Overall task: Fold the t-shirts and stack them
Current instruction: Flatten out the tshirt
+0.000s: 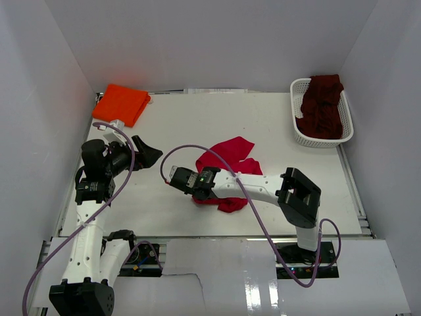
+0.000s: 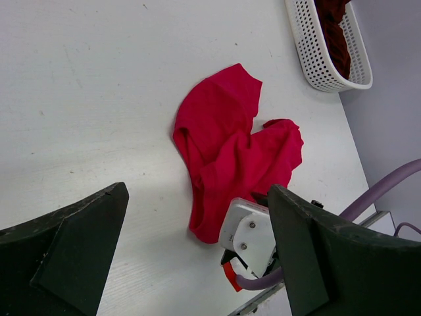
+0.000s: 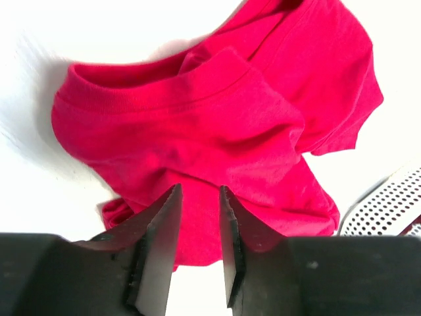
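The bright red t-shirt lies crumpled mid-table, and it also shows in the left wrist view and the right wrist view. My right gripper hovers over its near edge. Its jaws stand a narrow gap apart with no cloth between them. In the top view the right gripper sits at the shirt's left front. My left gripper is open wide and empty, held above the table left of the shirt. The orange t-shirt lies folded at the back left. The maroon t-shirt is bunched in the basket.
The white lattice basket stands at the back right and also shows in the left wrist view. White walls enclose the table on three sides. Purple cables loop off both arms near the front.
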You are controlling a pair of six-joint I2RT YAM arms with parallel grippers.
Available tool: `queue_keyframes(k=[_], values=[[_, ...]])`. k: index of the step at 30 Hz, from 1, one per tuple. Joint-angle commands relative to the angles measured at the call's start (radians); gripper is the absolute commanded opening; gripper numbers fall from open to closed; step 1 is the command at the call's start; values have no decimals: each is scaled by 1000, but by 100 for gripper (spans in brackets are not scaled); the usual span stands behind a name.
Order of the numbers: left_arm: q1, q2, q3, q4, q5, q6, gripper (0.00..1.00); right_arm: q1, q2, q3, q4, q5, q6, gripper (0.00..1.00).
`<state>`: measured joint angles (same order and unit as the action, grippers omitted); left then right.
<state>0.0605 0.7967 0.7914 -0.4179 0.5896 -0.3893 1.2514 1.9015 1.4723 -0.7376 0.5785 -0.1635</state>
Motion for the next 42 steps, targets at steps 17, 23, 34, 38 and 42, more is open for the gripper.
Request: queue_keyframes(k=[17,23,34,38,42], values=[[-5,-5,0,5,3,13,98,23,-30,-38,-83,-28,47,41],[-7,-4,0,4,4,13,98,36,-25,-63,-74,-34,55,43],[-5,-1,0,4,4,12,98,28,1,-101,-16,-8,28,44],[-5,1,0,4,4,12,98,5,4,-106,3,-26,19,47],[-5,2,2,5,3,12,98,-1,-2,-104,12,-34,12,49]])
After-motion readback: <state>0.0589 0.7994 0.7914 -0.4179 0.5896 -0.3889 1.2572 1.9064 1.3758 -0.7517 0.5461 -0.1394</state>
